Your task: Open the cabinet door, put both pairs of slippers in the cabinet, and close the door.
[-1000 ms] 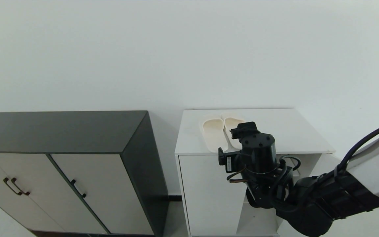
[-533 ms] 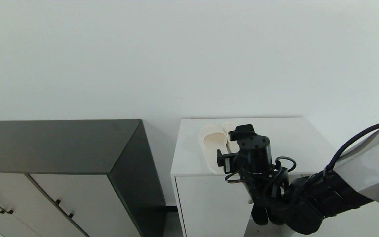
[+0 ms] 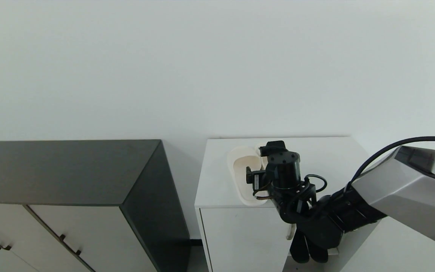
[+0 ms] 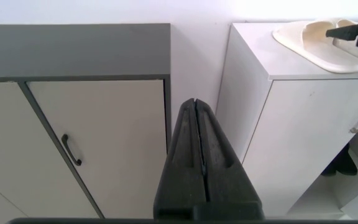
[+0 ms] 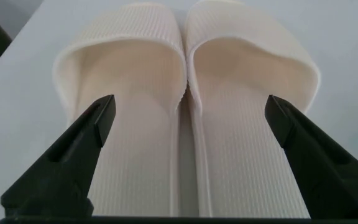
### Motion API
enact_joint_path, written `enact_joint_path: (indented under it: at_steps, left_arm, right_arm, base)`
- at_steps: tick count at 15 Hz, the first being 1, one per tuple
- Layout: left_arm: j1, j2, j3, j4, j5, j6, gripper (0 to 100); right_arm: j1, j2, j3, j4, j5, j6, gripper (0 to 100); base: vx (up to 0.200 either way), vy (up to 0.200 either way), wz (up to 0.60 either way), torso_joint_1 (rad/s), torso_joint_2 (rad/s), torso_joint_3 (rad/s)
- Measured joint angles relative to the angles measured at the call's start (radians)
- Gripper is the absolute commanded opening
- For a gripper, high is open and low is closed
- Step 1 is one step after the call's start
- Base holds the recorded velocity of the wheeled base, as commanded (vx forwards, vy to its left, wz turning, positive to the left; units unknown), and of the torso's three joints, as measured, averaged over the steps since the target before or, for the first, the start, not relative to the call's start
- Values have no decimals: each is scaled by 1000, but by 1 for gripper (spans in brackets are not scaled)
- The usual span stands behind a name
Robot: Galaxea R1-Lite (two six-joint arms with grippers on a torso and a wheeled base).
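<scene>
– On top of the white cabinet [image 3: 327, 158], what is lying there?
– One cream pair of slippers [image 5: 129, 124] is lying side by side, touching, near the top's front edge.
– Right gripper [image 5: 189, 106] state?
– It is hovering over the heel end of the pair. Jaws are standing spread wide, one finger [image 5: 86, 143] over each slipper, gripping nothing.
– Is it touching them?
– Cannot tell from the wrist view.
– Left gripper [image 4: 196, 109]?
– Jaws are pressing fully together with nothing between them. It is hanging low in front of the gap between the two cabinets.
– Contents of the white cabinet?
– Its front panel is covering the left side. The lower right compartment [image 4: 347, 180] is showing open, and something dark [image 4: 342, 165] is sitting on its shelf. Cannot tell what it is.
– And the dark-topped cabinet [image 3: 62, 170]?
– It is standing just beside the white one, on the robot's left. Its pale doors [image 4: 104, 143] are sitting shut, dark handles [image 4: 71, 149] facing out, so the interior is hidden. Its top is carrying nothing.
</scene>
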Motion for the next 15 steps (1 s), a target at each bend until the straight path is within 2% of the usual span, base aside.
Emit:
enact_joint_path:
  at_steps: [5, 13, 14, 15]
  left_arm:
    - [0, 0, 0, 0, 0, 0, 0]
    - [0, 0, 0, 0, 0, 0, 0]
    - [0, 0, 0, 0, 0, 0, 0]
    - [0, 0, 0, 0, 0, 0, 0]
  right_arm:
    - [-28, 50, -48, -1, 65, -1, 100]
    - [-43, 119, -169, 22, 66, -26, 100]
    - [-43, 127, -179, 26, 66, -26, 0]
    - [-44, 135, -193, 27, 66, -25, 0]
  base:
    - [0, 0, 0, 0, 0, 0]
    - [0, 0, 0, 0, 0, 0]
    - [0, 0, 0, 0, 0, 0]
    - [0, 0, 0, 0, 0, 0]
